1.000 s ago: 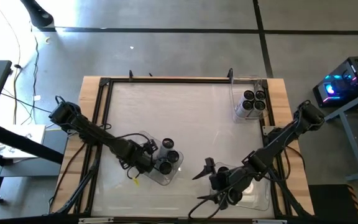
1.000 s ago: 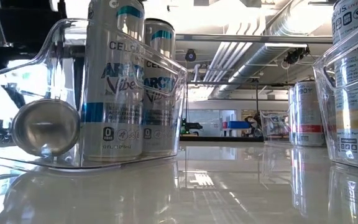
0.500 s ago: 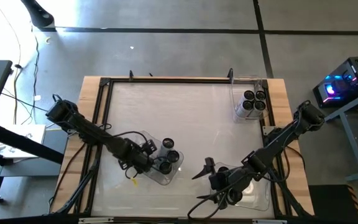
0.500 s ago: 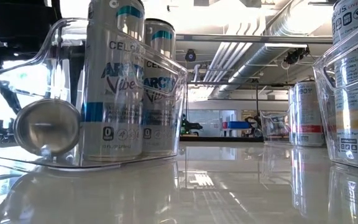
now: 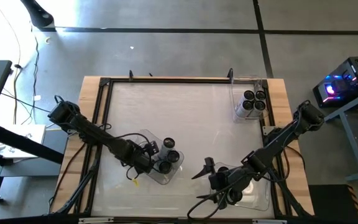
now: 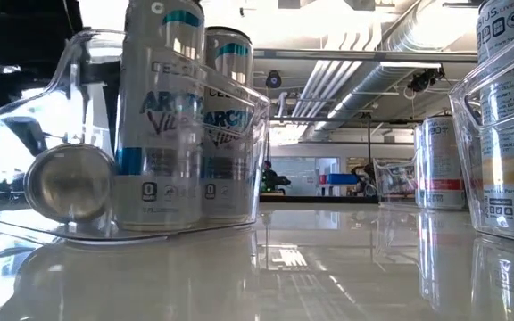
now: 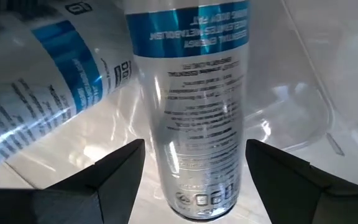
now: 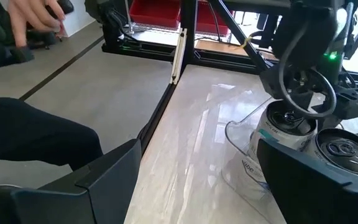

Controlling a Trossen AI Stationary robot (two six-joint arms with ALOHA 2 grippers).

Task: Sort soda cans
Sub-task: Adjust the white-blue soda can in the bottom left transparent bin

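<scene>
Now we see the left pincer (image 5: 153, 159) drawn slightly back inside the near-left bin (image 5: 143, 138), fingers spread on either side of a soda can (image 7: 191, 106) lying on its side, without holding it; we judge a grasp imminent. Silver-sided, blue-banded cans stand beside it. Our right pincer (image 5: 207, 180) waits open, empty, above the worktop (image 5: 185, 112).

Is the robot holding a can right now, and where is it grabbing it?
No. The left hand is open with a can lying on its side between its fingers, not pinched. The right hand is open and empty.
</scene>
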